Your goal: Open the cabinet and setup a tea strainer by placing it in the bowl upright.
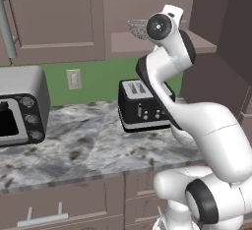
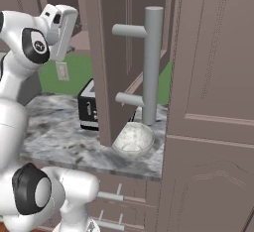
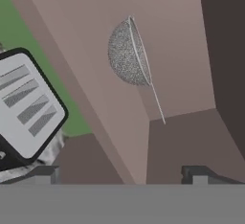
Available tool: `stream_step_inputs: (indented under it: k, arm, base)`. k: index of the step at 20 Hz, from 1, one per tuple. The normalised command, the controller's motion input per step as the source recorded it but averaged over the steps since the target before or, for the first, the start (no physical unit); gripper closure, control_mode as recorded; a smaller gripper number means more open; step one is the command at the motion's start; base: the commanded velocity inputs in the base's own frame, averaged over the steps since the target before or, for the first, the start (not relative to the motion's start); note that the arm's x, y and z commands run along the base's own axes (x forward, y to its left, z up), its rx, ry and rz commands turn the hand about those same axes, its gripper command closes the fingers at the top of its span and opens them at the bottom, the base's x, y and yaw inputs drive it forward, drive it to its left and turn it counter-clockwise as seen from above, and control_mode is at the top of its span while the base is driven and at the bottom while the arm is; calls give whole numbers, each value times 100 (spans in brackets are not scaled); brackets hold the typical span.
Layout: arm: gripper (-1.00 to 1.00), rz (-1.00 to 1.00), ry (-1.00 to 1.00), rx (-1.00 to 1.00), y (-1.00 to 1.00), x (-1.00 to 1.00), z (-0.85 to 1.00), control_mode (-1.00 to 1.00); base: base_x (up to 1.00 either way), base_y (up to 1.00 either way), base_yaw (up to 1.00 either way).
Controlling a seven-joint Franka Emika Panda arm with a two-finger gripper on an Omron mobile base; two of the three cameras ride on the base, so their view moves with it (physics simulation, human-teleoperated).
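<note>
The arm hides most of the tea strainer [image 1: 137, 27] and the toaster's [image 1: 138, 103] right end, while the open cabinet door [image 2: 115, 62] covers the bowl's [image 2: 134, 140] left rim.

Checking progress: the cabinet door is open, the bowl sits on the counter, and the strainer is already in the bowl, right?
Not quite. The strainer is on the shelf inside the cabinet, as the hand view shows. The door is open, and the bowl sits empty on the counter.

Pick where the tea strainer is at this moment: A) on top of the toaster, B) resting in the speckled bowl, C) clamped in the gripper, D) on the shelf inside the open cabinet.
D: the tea strainer sits on the shelf inside the open cabinet, apart from the open gripper.
</note>
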Motion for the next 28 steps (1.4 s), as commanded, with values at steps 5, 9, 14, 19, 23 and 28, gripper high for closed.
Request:
stream_step_inputs:
  k: [5, 9, 14, 19, 23, 28]
  arm:
    - [-100, 0, 0, 0, 0, 36, 0, -100]
    - [-100, 0, 0, 0, 0, 39, 0, -100]
    - [-100, 0, 0, 0, 0, 37, 0, -100]
    - [-100, 0, 0, 0, 0, 41, 0, -100]
    - [-100, 0, 0, 0, 0, 39, 0, -100]
    - [-100, 0, 0, 0, 3, 38, 0, -100]
  base:
    - [0, 0, 0]
    - [0, 0, 0]
    - [0, 0, 0]
    - [0, 0, 0]
    - [0, 0, 0]
    - [0, 0, 0]
